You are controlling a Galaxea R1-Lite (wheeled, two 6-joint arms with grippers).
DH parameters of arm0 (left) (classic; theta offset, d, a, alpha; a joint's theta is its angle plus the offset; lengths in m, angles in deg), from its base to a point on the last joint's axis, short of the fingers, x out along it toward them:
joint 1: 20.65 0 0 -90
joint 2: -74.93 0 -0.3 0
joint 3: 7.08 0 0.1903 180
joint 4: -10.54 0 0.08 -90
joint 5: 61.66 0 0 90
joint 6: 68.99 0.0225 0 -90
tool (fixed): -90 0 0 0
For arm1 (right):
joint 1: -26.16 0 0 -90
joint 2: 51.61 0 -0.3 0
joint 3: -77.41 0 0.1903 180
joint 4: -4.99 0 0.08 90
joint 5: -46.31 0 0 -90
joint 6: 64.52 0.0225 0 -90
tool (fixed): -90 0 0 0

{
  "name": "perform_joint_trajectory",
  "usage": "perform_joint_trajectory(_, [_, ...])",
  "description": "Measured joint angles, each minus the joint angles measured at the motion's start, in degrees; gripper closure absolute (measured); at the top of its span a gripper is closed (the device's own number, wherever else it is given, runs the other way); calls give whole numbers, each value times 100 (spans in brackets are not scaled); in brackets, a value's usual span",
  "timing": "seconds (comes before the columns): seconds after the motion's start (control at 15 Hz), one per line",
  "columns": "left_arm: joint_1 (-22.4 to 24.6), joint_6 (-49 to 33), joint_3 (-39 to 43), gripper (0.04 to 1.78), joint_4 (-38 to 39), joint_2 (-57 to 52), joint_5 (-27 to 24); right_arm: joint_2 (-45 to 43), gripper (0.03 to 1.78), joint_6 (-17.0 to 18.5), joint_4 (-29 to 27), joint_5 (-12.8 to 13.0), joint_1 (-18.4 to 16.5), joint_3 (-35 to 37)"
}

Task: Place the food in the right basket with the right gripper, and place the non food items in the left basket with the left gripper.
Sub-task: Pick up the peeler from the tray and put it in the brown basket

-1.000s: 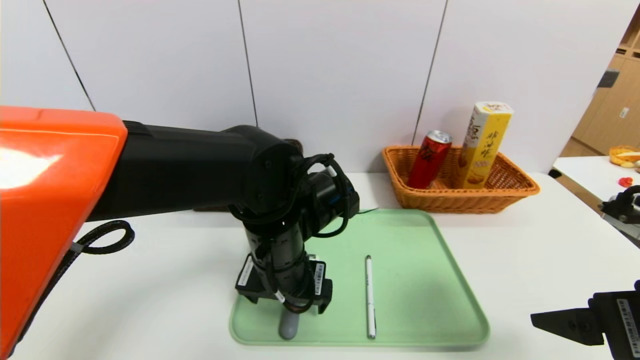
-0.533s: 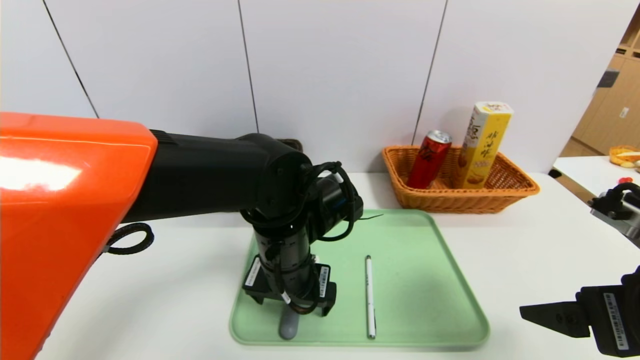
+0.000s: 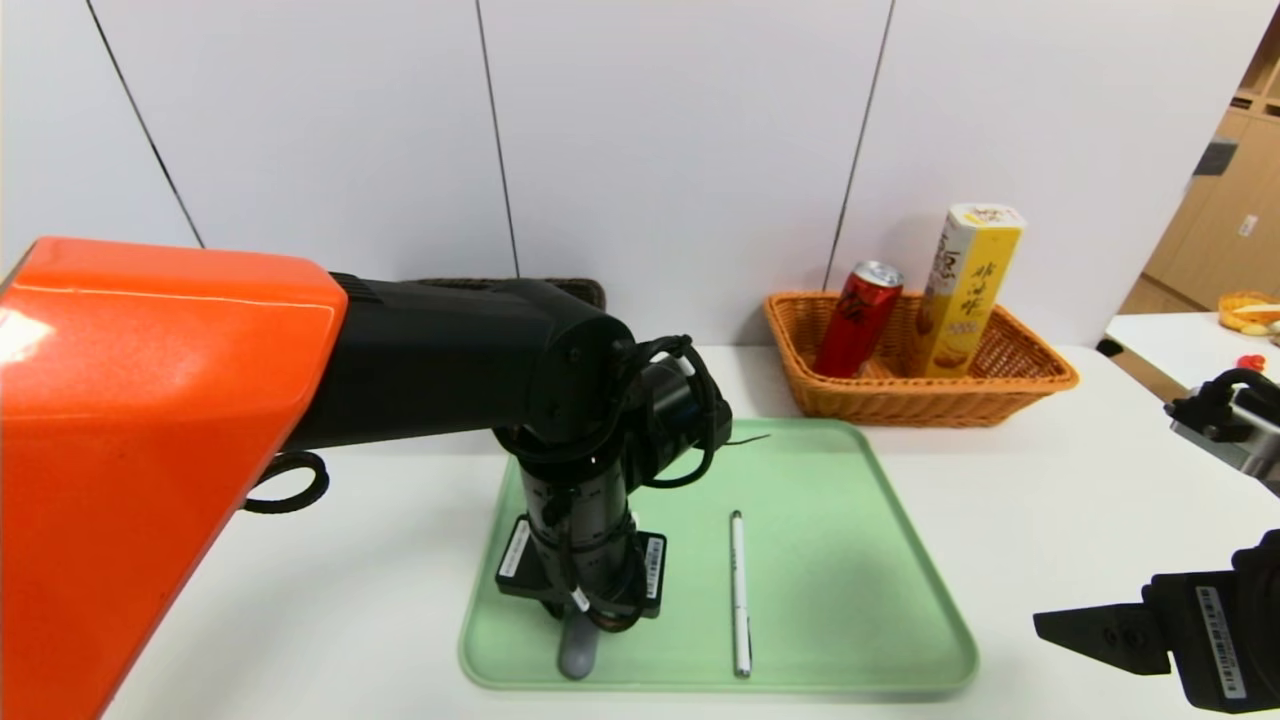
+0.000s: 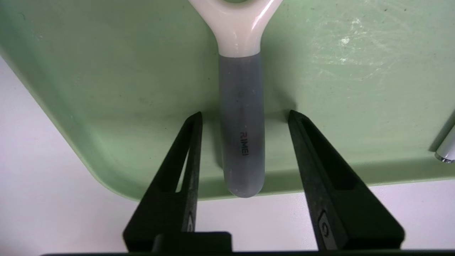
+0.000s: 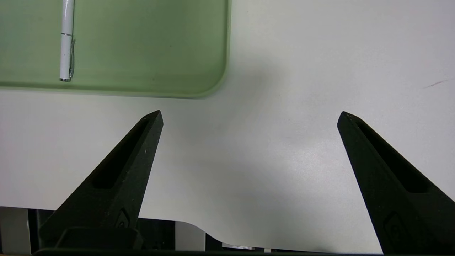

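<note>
The white-headed, grey-handled peeler lies on the green tray near its front left corner; only its handle end shows in the head view. My left gripper is down over it, open, with one finger on each side of the handle, not touching it. A thin white pen lies on the tray to the right and also shows in the right wrist view. The red can and yellow snack box stand in the orange basket. My right gripper is open and empty over the table's front right. The cup and marker are hidden.
Only a sliver of the dark brown basket shows behind my left arm, which covers the table's left part. A second table with small objects stands at the far right. The table's front edge runs under my right gripper.
My left gripper has come down and slightly right, so its fingers now straddle the peeler handle. My right gripper has drifted a little to the left.
</note>
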Motion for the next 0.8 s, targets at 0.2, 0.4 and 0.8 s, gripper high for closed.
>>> perform_joint_trajectory(0.2, [0,-2,7,153,-4,-11,-52,-6,11,0,-7,0,0,9])
perform_joint_trajectory(0.4, [0,-2,-61,153,230,-135,-444,-22,11,-2,-5,-2,0,30])
perform_joint_trajectory(0.8, [63,22,-483,153,1899,-1165,-1424,-37,11,-7,-10,7,0,55])
